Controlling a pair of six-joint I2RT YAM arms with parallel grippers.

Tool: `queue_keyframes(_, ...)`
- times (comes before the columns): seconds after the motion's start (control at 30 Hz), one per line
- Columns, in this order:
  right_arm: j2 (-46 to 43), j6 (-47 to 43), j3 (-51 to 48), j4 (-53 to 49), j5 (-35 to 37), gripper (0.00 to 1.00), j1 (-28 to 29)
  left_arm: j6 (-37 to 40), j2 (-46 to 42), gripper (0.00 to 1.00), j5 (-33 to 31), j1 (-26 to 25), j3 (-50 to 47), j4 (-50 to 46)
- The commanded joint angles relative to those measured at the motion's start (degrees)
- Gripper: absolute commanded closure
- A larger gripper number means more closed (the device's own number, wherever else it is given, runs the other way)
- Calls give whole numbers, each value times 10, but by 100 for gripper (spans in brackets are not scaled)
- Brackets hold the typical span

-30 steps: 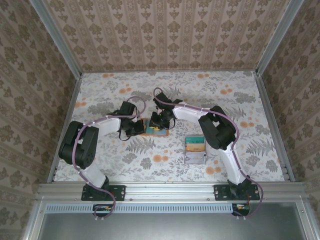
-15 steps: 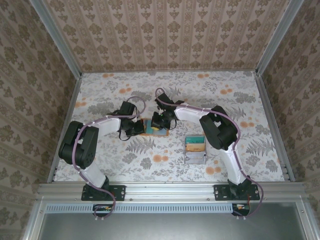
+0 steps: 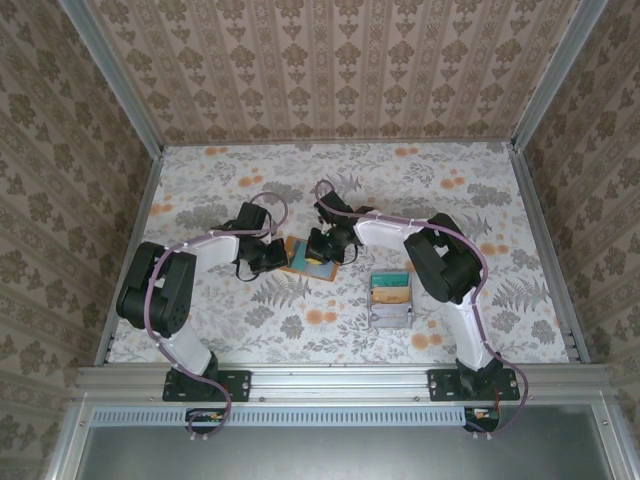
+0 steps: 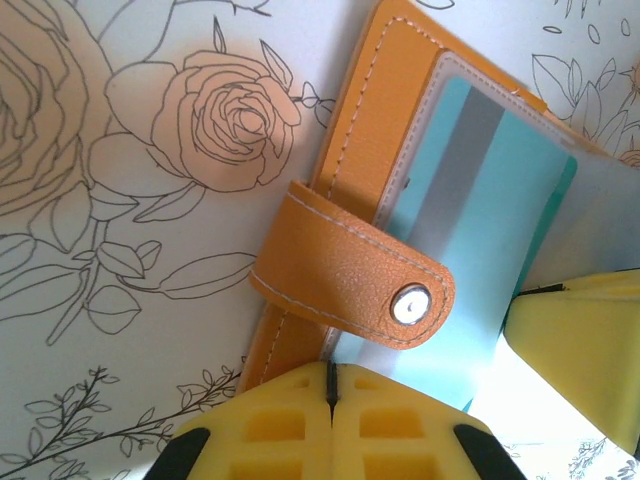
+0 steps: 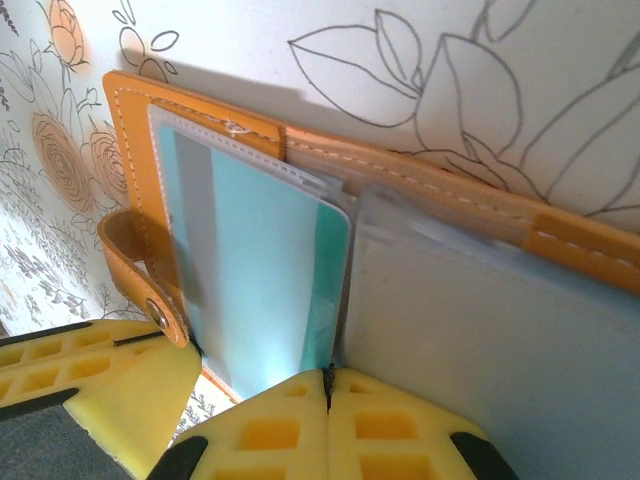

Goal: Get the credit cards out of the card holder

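Jaws, both pairs: closed tight. Left gripper (image 4: 330, 375) bears on the orange card holder (image 4: 370, 120), which lies open mid-table between the arms; we judge it to be steadying the holder. Right gripper (image 5: 328, 380) nips the teal credit card (image 5: 265, 270) at its sleeve mouth, seemingly for withdrawal.

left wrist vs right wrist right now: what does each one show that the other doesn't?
Left wrist's extra: the snap strap face-on, with its stitching and metal snap plain to see.

Right wrist's extra: most of the second clear sleeve beside the card, looking empty, and the holder's far stitched edge running off to the right.

Shared: the orange card holder, the teal card in its clear sleeve, and both yellow grippers, the left gripper and the right gripper, each shut at the holder's near edge.
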Motion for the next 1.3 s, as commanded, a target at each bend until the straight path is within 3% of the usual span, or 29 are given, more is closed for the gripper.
queue_keyframes(0.0,-9,8,-16,-23,18,100,-9,-5,5,97,-13,10,-13,-20)
queue_keyframes(0.17,-3,11,-11,-17,16,100,-8,3,-17,79,0,9,11,-18)
queue_keyframes(0.37,1,11,-7,-17,15,100,-8,14,-4,73,17,9,45,-17)
queue_keyframes(0.67,5,5,4,-28,13,100,-8,30,6,75,10,11,80,-20)
queue_keyframes(1.0,9,3,7,-31,11,99,-7,64,90,77,18,13,156,-39)
queue_keyframes(1.27,14,1,13,-34,9,93,-7,66,113,79,2,10,145,-57)
